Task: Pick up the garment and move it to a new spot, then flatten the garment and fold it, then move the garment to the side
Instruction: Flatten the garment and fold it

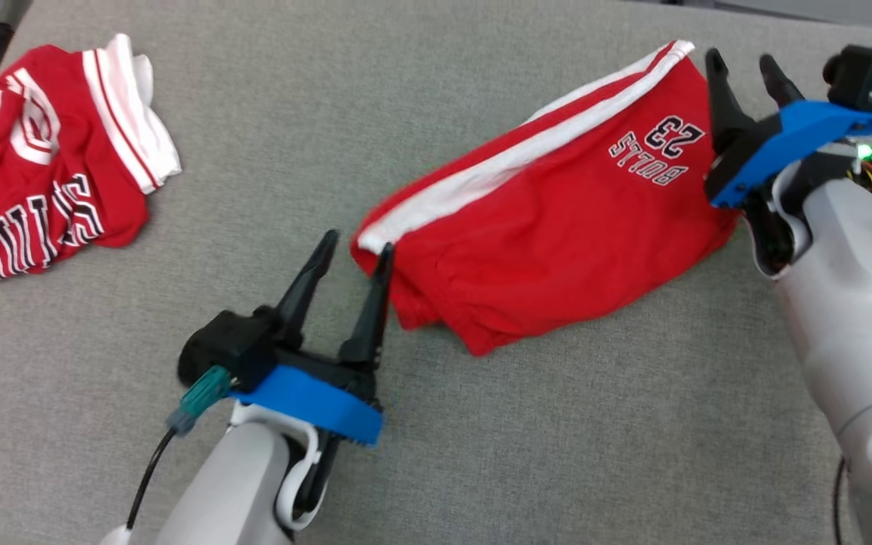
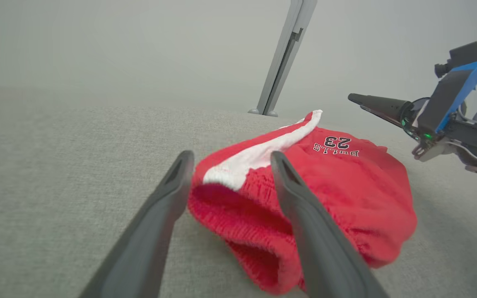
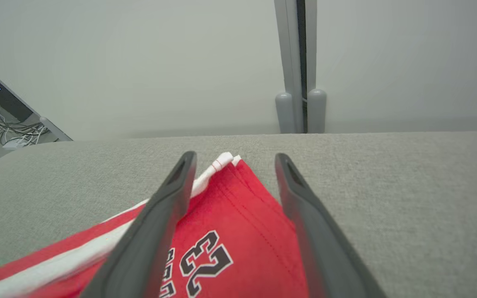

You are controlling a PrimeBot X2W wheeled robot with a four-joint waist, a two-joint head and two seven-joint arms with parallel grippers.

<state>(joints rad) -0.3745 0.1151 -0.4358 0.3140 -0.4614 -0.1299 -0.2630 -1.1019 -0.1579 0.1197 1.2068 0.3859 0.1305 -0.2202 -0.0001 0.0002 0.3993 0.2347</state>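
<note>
The folded shorts (image 1: 557, 227) lie on the surface (image 1: 481, 424), a jersey (image 1: 50, 166) well to their left. The left gripper (image 1: 358, 242), at the shorts' waistband end, and the right gripper (image 1: 740, 57), at their hem, both have fingers spread open — a tip snagging cloth, or pinching one layer, could pull the fold apart.

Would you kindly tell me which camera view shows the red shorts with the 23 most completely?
The head view: the red shorts lie nearly whole on the grey surface. The left wrist view gives a foreshortened look from the waistband end; the right wrist view catches the hem corner and the 23.
</note>
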